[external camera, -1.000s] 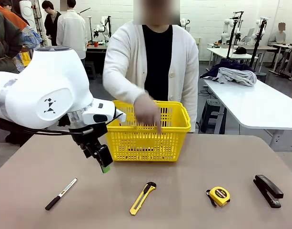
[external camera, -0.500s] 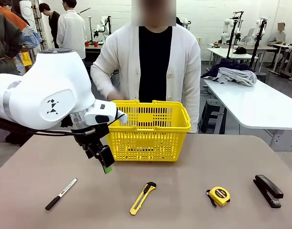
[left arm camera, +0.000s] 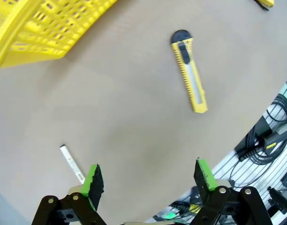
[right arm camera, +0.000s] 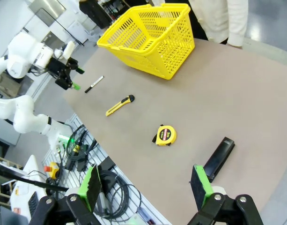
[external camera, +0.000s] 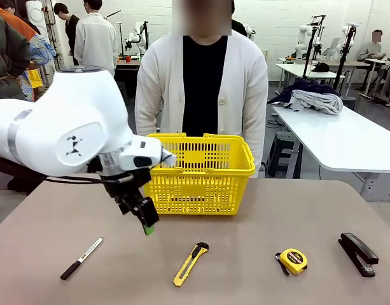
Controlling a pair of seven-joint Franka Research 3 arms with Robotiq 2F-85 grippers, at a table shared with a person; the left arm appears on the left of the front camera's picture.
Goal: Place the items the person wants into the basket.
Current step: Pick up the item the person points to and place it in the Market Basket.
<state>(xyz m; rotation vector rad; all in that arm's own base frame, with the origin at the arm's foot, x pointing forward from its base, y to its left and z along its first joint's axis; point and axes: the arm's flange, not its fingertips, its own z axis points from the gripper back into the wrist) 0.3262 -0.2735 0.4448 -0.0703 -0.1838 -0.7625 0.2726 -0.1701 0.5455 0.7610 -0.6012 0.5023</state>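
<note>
The yellow basket (external camera: 198,175) stands at the table's far middle, in front of the person (external camera: 204,89), whose arms hang down. A yellow utility knife (external camera: 191,263) lies near the front, and a yellow-and-black tape measure (external camera: 292,260) lies to its right. My left gripper (external camera: 149,227) hangs open and empty above the table, left of the basket's front corner. In the left wrist view the knife (left arm camera: 189,70) lies ahead of the open gripper (left arm camera: 150,180), with the basket (left arm camera: 45,28) at upper left. My right gripper (right arm camera: 145,187) is open, high up, off to the side of the tape measure (right arm camera: 165,135) and the knife (right arm camera: 120,105).
A white-barrelled marker (external camera: 81,258) with a black cap lies at front left, partly behind the left finger (left arm camera: 93,180) in the wrist view. A black stapler (external camera: 358,253) lies at far right. Cables hang past the table's near edge (right arm camera: 101,187).
The person's hand has drawn back from the basket and both arms now hang down. My left gripper has moved slightly right and lower.
</note>
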